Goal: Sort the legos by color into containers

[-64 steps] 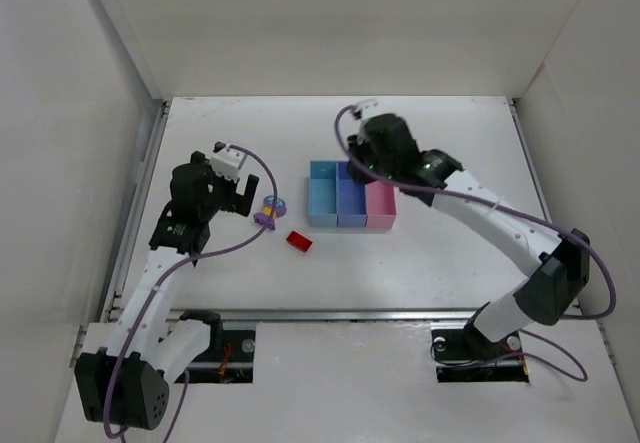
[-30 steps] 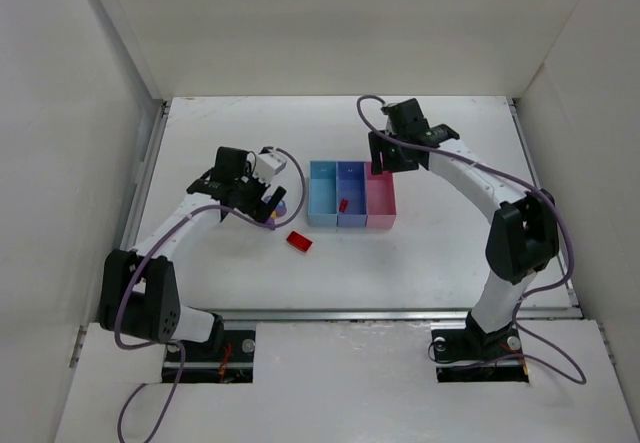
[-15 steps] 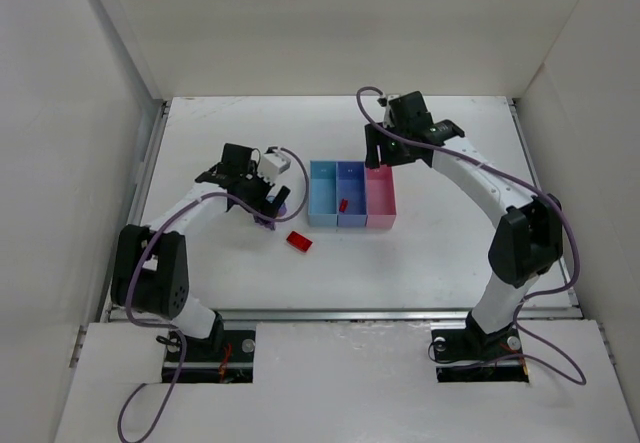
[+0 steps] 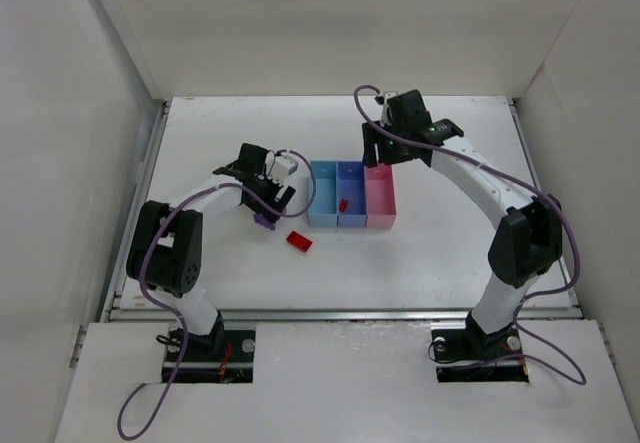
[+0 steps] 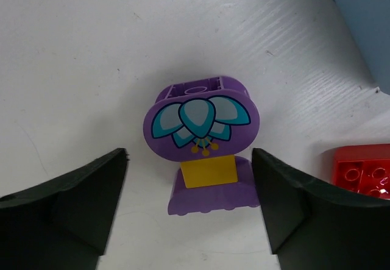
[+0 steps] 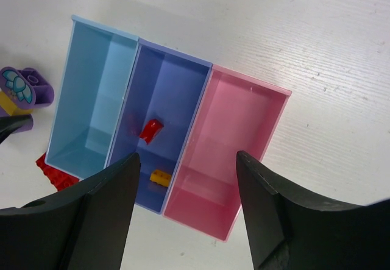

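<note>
Left fingers point(image 5: 73, 203) released and spread wide, 1 dark pad on either side of a purple plastic lego piece point(image 5: 201, 130) — an upright rounded plate printed with a teal flower, with a small yellow block at its base. Not gripped: purple piece standing free on the white table point(image 5: 73, 50), touching neither pad. Just beyond the right-hand pad in the wrist view, a flat red studded lego brick point(image 5: 361, 169), apart from the purple piece and outside the fingers. In the upper right corner of that view, a slice of the light blue plastic bin point(image 5: 365, 20).

Right fingers point(image 6: 91, 215) likewise released, holding nothing, hovering over a row of 3 joined open rectangular containers: light blue plastic bin point(image 6: 91, 99), blue-violet bin point(image 6: 173, 87) in the middle, pink bin point(image 6: 244, 130). Inside the blue-violet bin, 2 legos — a tiny red piece point(image 6: 151, 130) and, closer to the near wall, an orange-yellow piece point(image 6: 160, 177).

From the top camera: left fingers low at the table, just left of the light blue end of the row; red brick point(image 4: 299, 241) near that end's front corner, not touching it; right fingers over the far edge of the row, by the pink bin point(image 4: 380, 208).
</note>
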Available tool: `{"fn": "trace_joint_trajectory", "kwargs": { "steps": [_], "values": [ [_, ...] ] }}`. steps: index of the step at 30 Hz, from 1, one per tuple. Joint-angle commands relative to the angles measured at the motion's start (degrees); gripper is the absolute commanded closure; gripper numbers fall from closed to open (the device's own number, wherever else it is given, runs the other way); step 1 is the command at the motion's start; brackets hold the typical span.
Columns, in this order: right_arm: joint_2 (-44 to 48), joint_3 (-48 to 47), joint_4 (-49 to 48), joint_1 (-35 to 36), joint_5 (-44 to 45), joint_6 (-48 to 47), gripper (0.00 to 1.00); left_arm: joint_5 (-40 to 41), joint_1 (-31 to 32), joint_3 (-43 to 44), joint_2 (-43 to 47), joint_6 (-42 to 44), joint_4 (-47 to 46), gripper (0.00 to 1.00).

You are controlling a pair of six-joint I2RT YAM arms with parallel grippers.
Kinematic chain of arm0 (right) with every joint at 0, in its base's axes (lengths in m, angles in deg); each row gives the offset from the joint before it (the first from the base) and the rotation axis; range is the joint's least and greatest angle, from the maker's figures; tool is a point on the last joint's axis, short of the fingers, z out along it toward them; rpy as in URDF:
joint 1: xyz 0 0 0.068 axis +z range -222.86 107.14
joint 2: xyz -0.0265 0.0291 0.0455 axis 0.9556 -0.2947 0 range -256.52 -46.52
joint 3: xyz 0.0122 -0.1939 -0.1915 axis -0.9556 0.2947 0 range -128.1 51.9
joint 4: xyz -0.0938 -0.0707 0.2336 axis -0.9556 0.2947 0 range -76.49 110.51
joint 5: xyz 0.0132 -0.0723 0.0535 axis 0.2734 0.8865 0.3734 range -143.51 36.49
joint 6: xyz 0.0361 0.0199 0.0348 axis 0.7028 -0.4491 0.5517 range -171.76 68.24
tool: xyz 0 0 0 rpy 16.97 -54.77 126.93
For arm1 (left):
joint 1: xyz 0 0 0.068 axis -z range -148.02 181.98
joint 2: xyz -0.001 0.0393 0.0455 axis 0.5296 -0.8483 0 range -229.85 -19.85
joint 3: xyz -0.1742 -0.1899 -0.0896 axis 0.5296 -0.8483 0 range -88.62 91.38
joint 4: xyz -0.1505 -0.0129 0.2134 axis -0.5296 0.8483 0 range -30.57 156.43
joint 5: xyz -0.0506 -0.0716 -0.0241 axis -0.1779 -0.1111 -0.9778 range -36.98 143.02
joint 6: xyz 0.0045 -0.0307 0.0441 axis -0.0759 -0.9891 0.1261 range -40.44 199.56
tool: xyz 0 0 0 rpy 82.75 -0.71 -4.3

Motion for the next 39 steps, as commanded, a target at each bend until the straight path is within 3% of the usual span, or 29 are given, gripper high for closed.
{"fn": "trace_joint_trajectory", "kwargs": {
  "steps": [1, 5, 8, 12, 15, 16, 17, 18, 33, 39],
  "values": [
    [0.93, -0.37, -1.77, 0.96, -0.07, -0.57, 0.31, 0.00, 0.06, 1.29, 0.54, -0.92, 0.65, 0.26],
    [1.54, 0.25, -2.30, 0.96, 0.54, -0.57, 0.31, 0.00, 0.06, 1.82, -0.78, -0.92, -0.05, 0.42],
    [2.16, 0.78, -2.30, 0.96, 1.07, -0.57, 0.31, -1.49, 0.06, 1.82, -1.39, -0.40, -0.06, 0.47],
    [2.69, 1.31, -2.30, 0.96, 1.07, -0.57, 0.31, -3.25, 0.06, 1.11, -1.92, 0.22, -0.06, 0.60],
    [3.21, 1.31, -2.30, 0.96, 0.55, -0.57, 0.31, -4.91, 0.06, 0.06, -1.92, 0.75, -0.06, 0.76],
    [3.21, 1.31, -2.30, 1.48, 0.54, -0.57, 0.31, -4.92, 0.06, -0.46, -1.92, 0.75, -0.06, 0.92],
    [3.74, 1.31, -2.30, 1.49, -0.15, -0.57, 0.31, -4.92, 0.06, -0.47, -1.92, 0.75, -0.06, 0.92],
    [3.74, 1.31, -2.30, 1.49, -0.16, -1.09, 0.31, -4.92, 0.06, -0.47, -1.14, 0.75, -0.06, 1.00],
    [6.03, 0.69, -5.28, 3.68, -5.26, -1.71, 0.30, -4.58, -1.61, -0.47, 7.83, 5.14, 4.16, 1.00],
    [6.55, 0.69, -5.29, 4.21, -4.65, -1.71, 0.30, -0.79, -2.40, -1.17, 3.01, 4.88, 1.61, 1.00]
  ]
}}
